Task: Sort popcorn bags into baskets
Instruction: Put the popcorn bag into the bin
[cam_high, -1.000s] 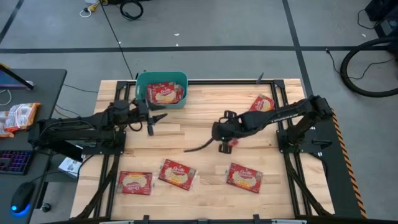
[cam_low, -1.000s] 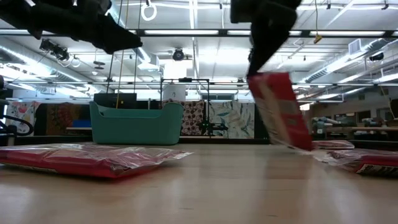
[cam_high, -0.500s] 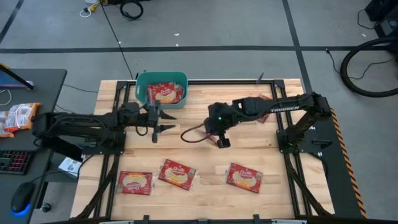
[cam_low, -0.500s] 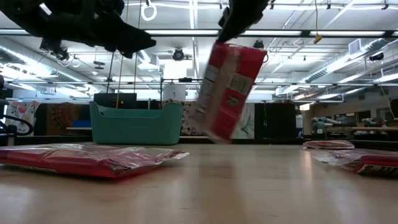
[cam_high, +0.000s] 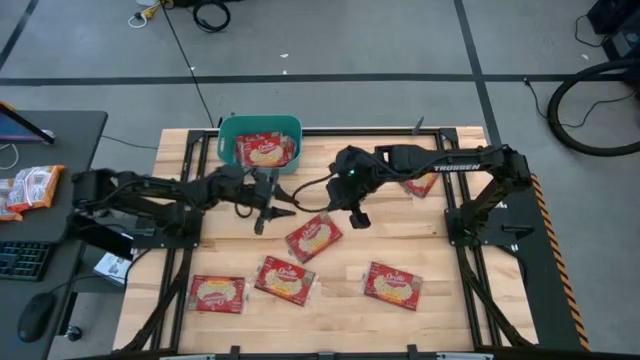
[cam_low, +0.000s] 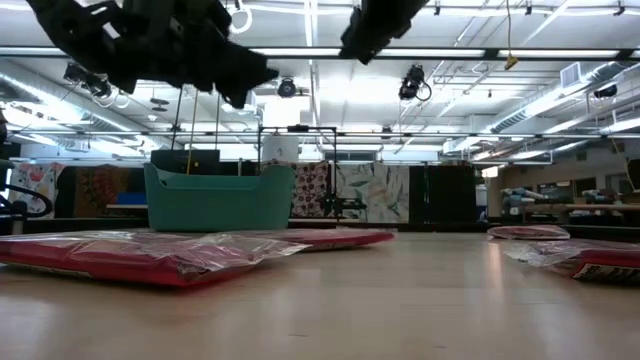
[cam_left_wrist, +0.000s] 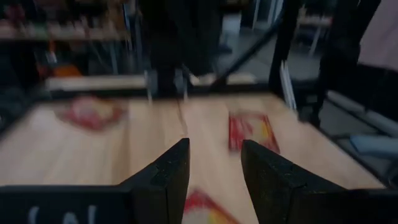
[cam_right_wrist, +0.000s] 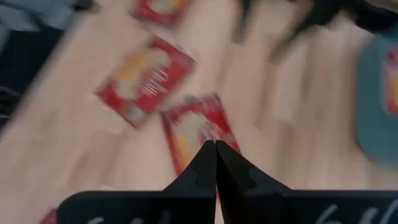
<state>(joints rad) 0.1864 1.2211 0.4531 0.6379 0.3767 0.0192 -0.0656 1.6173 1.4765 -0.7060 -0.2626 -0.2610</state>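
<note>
nearby, loose popcorn bags (cam_high: 313, 238) midtable (cam_high: 400, 240)

White "TROSSEN" lettering on the right arm (cam_high: 462, 168); bag labels read "Orville".

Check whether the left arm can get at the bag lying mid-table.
Probably yes. The left gripper hovers open beside the bag, which lies flat and alone, nothing on it. The right gripper hangs shut nearby and might crowd it.
</note>
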